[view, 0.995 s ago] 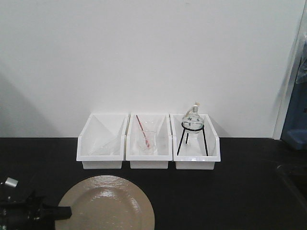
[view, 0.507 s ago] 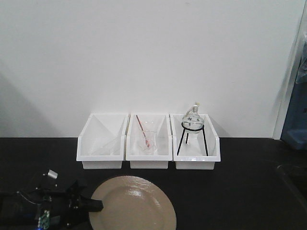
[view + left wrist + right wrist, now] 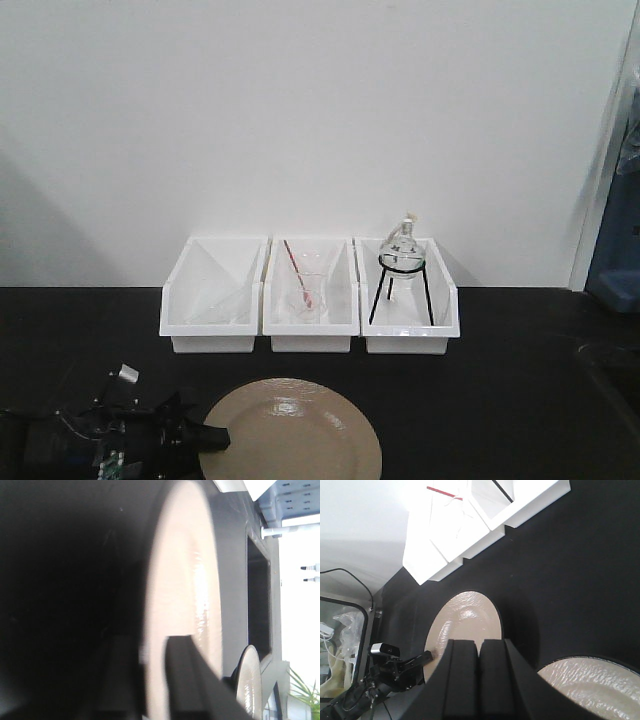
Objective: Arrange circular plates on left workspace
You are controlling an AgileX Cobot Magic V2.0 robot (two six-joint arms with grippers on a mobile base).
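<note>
One round beige plate [image 3: 292,436] lies low over the black countertop [image 3: 480,400], in front of the white bins. My left gripper [image 3: 214,438] is shut on its left rim; in the left wrist view the plate [image 3: 185,575] runs between the two fingers of the gripper [image 3: 150,647]. A second beige plate [image 3: 596,686] lies at the lower right of the right wrist view and shows edge-on in the left wrist view [image 3: 251,680]. My right gripper [image 3: 478,644] is shut and empty, away from the first plate [image 3: 465,617].
Three white bins [image 3: 311,296] stand in a row at the back; the middle one holds glassware with a red rod, the right one a round flask on a black tripod [image 3: 402,262]. A sunken sink [image 3: 612,372] lies at the far right.
My left gripper has carried the plate to the right along the counter's front, from the lower left toward the middle. The bins have not moved.
</note>
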